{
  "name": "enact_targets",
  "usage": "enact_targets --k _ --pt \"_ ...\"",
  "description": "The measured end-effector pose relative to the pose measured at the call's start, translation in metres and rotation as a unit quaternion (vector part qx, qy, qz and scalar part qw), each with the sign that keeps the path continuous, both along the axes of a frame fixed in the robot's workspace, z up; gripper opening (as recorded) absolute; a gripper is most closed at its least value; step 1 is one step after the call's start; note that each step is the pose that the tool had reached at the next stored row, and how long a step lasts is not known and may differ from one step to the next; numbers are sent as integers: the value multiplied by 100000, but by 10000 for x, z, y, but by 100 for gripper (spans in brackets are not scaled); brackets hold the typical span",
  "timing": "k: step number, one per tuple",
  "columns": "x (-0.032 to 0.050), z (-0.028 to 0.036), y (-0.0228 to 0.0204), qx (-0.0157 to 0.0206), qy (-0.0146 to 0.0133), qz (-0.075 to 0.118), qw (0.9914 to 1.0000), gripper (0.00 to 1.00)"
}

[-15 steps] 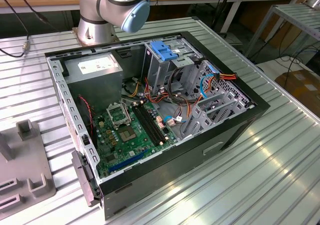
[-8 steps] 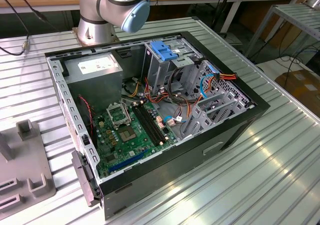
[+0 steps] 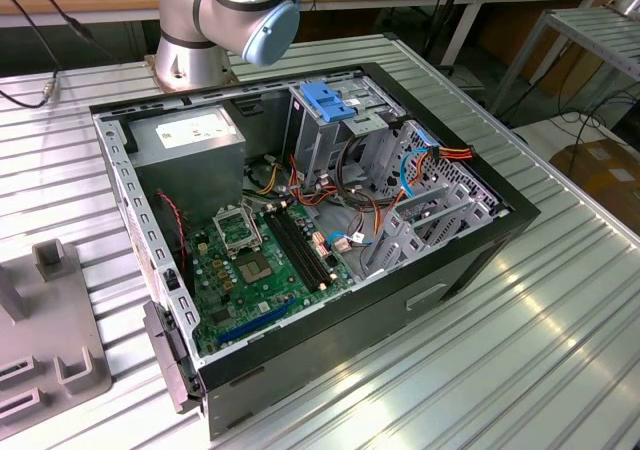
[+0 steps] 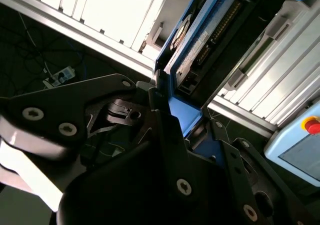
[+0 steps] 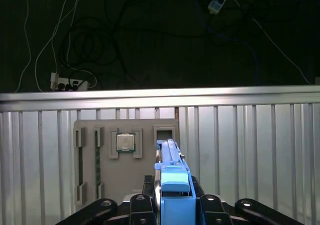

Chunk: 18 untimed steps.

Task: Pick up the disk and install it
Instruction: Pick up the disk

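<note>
Clasping the disk [image 5: 171, 160], the tool [image 5: 172, 204]

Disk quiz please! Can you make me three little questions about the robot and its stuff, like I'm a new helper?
1. True or false: the hand is shut on the disk.
2. In the first wrist view, what lies in the grey tray? A) a chip B) a cup C) a ball
3. Fill in: the disk's rails are ____.

Key: 1 true; 2 A; 3 blue.
</note>
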<state>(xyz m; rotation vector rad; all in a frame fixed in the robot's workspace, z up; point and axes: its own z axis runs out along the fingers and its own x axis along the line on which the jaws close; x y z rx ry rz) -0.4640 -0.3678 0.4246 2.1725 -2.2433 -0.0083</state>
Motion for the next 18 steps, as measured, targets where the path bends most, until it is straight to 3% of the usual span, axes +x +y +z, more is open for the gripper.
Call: enact_targets --k 15,18 --pt "0 129 0 0 4 -3 100000 37" --pt "0 131 0 0 5 -2 100000 37"
